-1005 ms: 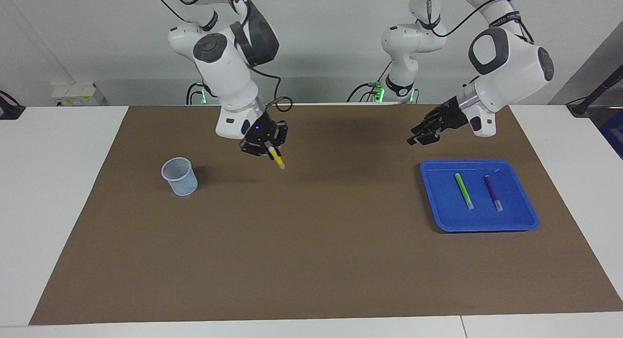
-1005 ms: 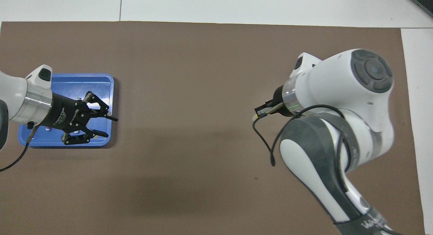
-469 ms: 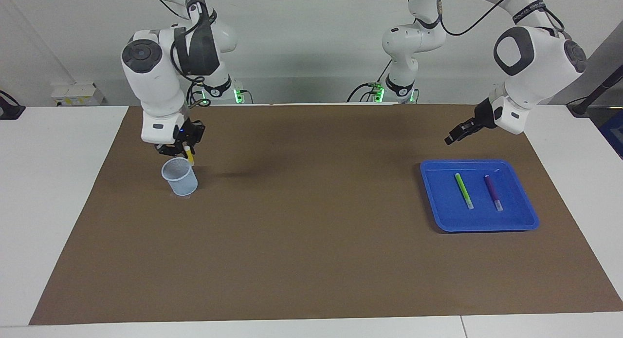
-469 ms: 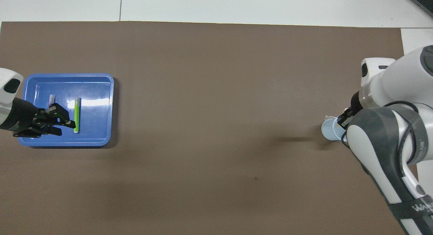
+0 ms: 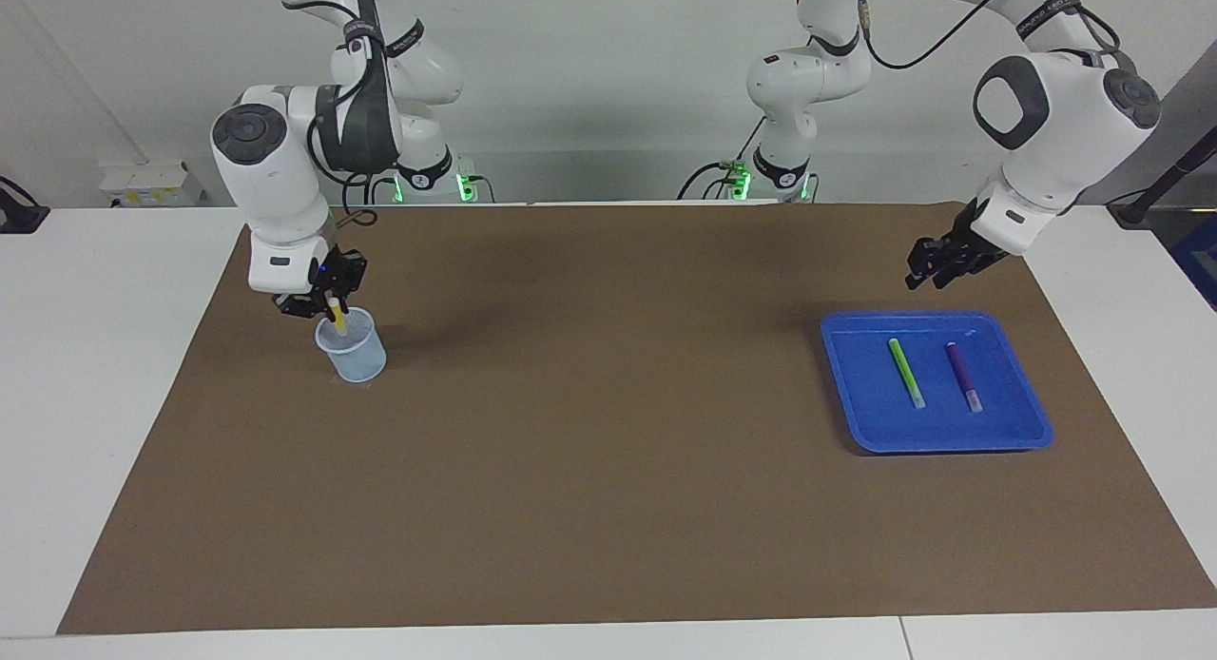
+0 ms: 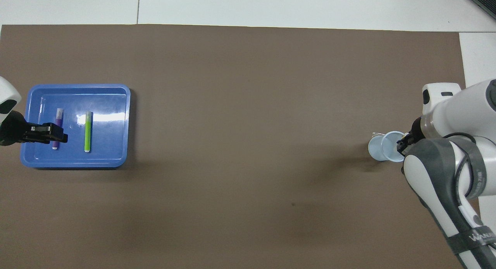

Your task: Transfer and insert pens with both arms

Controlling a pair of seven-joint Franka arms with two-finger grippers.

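Cup [image 5: 351, 345] first: you have a pale blue one standing upright on the brown mat [image 5: 608, 470], toward the right arm's end of the table, with open mat all round it. Your right gripper [image 5: 330, 303] hangs right over its rim, fingers clamped on the yellow pen [image 5: 338, 319], which points down at a slight tilt with its lower end inside the cup's mouth. From overhead the right arm's elbow covers most of that gripper, so you only see black fingertips at the edge of the cup [image 6: 388, 146].

At the left arm's end sits the blue tray [image 5: 1032, 427], flat on the mat. In it the green pen [image 5: 905, 372] and the purple pen [image 5: 963, 377] lie side by side, apart from each other, pale ends pointing away from the robots; the purple one is closer to the table's end.

Your left gripper [image 5: 930, 266] is up in the air over the tray, holding nothing. You can tell from the facing view that its fingers are apart.

Nothing else stands on the mat between cup and tray.
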